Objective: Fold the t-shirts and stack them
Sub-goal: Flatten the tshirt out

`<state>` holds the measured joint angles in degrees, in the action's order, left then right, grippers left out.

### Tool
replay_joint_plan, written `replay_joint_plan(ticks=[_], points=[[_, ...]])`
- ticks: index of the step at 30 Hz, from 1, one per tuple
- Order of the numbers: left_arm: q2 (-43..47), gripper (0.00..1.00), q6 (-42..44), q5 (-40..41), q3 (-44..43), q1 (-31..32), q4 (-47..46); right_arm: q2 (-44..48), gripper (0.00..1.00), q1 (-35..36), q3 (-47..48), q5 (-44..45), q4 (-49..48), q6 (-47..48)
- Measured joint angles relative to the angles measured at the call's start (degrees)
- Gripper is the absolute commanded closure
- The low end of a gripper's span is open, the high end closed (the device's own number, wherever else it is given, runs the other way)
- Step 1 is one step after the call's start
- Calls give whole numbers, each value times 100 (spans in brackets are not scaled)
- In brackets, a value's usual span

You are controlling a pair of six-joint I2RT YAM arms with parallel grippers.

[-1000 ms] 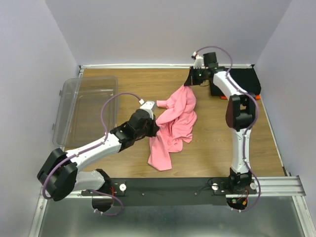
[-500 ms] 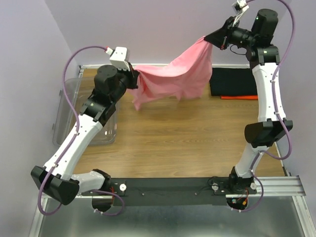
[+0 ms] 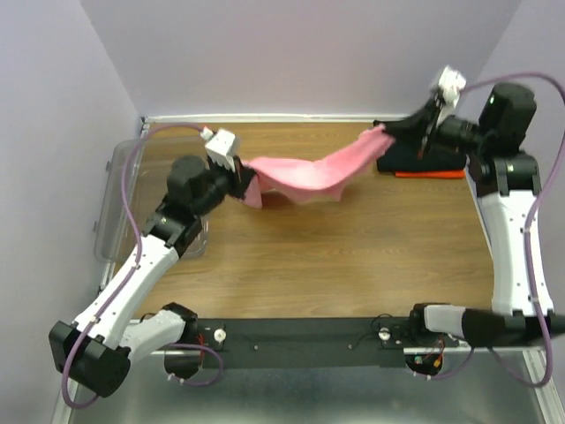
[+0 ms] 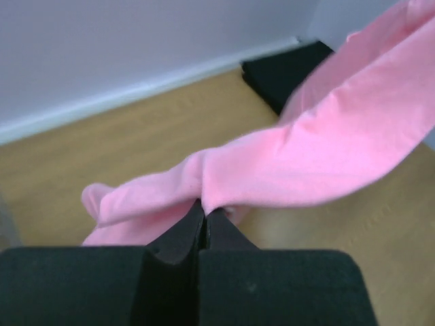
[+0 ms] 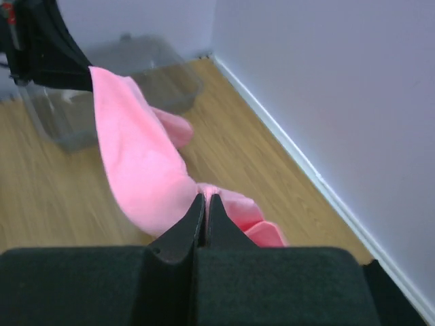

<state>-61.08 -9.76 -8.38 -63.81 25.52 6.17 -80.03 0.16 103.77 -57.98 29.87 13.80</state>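
Note:
A bright pink t-shirt [image 3: 305,174] hangs stretched in the air between both grippers, above the far half of the table. My left gripper [image 3: 240,181] is shut on its left end; in the left wrist view the pink t-shirt [image 4: 319,156] runs off to the upper right from the pinched jaws of the left gripper [image 4: 204,212]. My right gripper [image 3: 394,135] is shut on the right end, and the right wrist view shows the pink t-shirt [image 5: 139,170] sagging away from the right gripper [image 5: 206,199]. A folded black t-shirt [image 3: 441,157] lies at the far right on an orange-red t-shirt [image 3: 428,174], only an edge of it showing.
A clear plastic tub [image 3: 132,190] stands at the far left of the wooden table [image 3: 335,256], partly behind the left arm. A white rail runs along the back wall [image 3: 291,117]. The purple side walls close in left and right.
Both grippers have gone up, and the pink shirt between them now hangs high over the table. A second ago it lay crumpled on the wood.

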Motion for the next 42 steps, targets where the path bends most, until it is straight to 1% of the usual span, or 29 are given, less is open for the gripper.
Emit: replay_joint_plan(ticks=[1, 2, 3, 4, 5, 6, 7, 8, 9, 10, 11, 12, 13, 17, 19, 20, 21, 23, 24, 25, 27, 29, 33, 38, 41, 42], points=[[151, 100, -103, -201, 439, 0, -68, 553, 100, 11, -765, -44, 197, 542], [378, 91, -306, -555, 1180, 4, 13, 935, 99, 15, -1261, -55, 632, 1147], [546, 81, -505, -750, 1722, 37, 90, 1176, 99, 15, -1572, -37, 850, 1432], [669, 72, -699, -957, 2212, 109, 157, 1484, 93, 15, -2013, -22, 1290, 1996], [776, 62, -903, -1110, 2553, 210, 166, 1757, 77, 17, -2527, 59, 1816, 2634], [918, 49, -1167, -1220, 2903, 369, 225, 1899, 67, 17, -2859, 153, 2251, 3106], [1091, 44, -1419, -1346, 3261, 732, 369, 2002, 56, 17, -3139, 219, 2531, 3359], [1198, 41, -1648, -1456, 3436, 1045, 431, 2087, 45, 15, -3469, 339, 2806, 3729], [1296, 38, -1930, -1626, 3497, 1429, 549, 2124, 25, 15, -3775, 487, 3053, 3930], [1366, 34, -2059, -1694, 3460, 1676, 623, 2144, 17, 15, -4041, 691, 3228, 4063], [1429, 32, -2201, -1705, 3351, 1794, 776, 2170, 12, 15, -4225, 868, 3366, 4175], [1506, 31, -2280, -1679, 3193, 1858, 901, 2210, 3, 15, -4339, 1008, 3449, 4159], [1604, 29, -2339, -1604, 2944, 1880, 1043, 2288, 0, 15, -4391, 1156, 3460, 4124], [1893, 28, -2356, -817, 2057, 1882, 1517, 2505, 0, 15, -4395, 1178, 3235, 3665], [1945, 29, -2345, -468, 1902, 1882, 1515, 2236, 10, 15, -4426, 874, 3060, 3405], [1950, 29, -2323, -278, 1878, 1882, 1493, 1764, 15, 24, -4435, 673, 2922, 3261], [1902, 28, -2286, -107, 1884, 1882, 1475, 1432, 17, 28, -4428, 590, 2846, 3187], [1633, 28, -2225, 232, 1912, 1882, 1375, 299, 20, 101, -4371, 527, 2636, 3012], [1462, 28, -2197, 385, 1934, 1882, 1290, -85, 20, 109, -4371, 581, 2516, 2931], [1270, 28, -2177, 496, 1967, 1875, 1215, -450, 20, 131, -4376, 708, 2396, 2793], [1001, 28, -2179, 599, 2149, 1869, 1016, -785, 20, 140, -4424, 1141, 2092, 2455], [960, 28, -2225, 629, 2332, 1871, 848, -710, 20, 151, -4529, 1797, 1615, 2081], [1222, 28, -2389, 741, 2857, 1871, 411, -525, 20, 162, -4789, 2822, 885, 1576], [1611, 28, -2507, 903, 3093, 1871, 184, -704, 23, 162, -5060, 3488, 396, 1187], [1711, 28, -2533, 984, 3095, 1871, 103, -938, 25, 162, -5058, 3565, 216, 1058], [1729, 28, -2540, 1014, 3095, 1871, 101, -999, 28, 162, -5058, 3565, 195, 1021]])
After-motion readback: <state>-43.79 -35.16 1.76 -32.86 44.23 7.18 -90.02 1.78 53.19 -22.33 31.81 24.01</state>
